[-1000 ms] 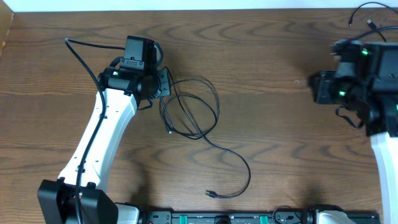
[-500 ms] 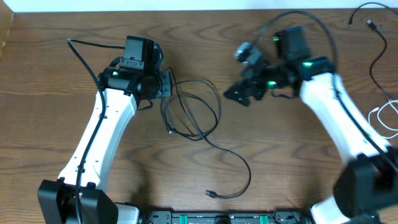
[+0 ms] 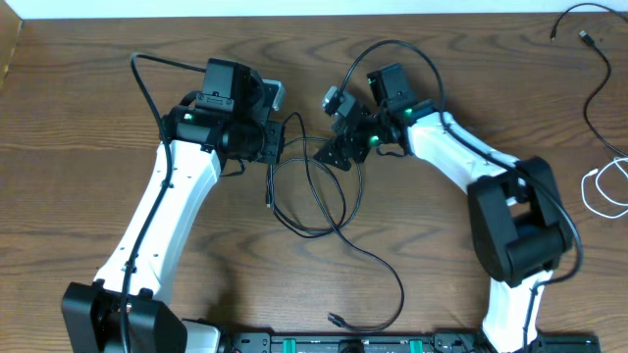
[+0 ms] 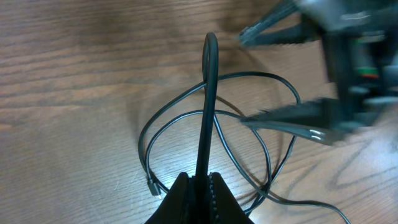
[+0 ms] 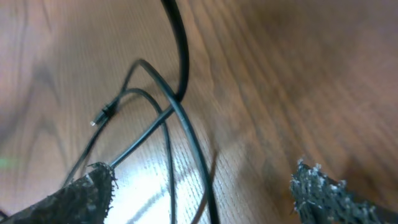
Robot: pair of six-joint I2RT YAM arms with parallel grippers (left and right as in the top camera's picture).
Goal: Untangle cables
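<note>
Swinging in from the right edge of the overhead frame, my right end effector has crossed the worktop within the last second. It now hangs over the tangle at centre, its jaws spread wide with nothing between them. My left end effector stays pinched on a strand of the black cable, which rises steeply from the fingers in the left wrist view. That arm has nudged slightly to the right. The loop has stretched with it, and the tail's plug has slid toward the bottom edge.

I judge this sets up a two-handed pull, with one side anchored and the other about to take a crossing strand. A loose black cable and a white cable lie close together at the right edge.

The worktop is dark wood grain. A pale strip runs along the top edge, and little of the room shows.
</note>
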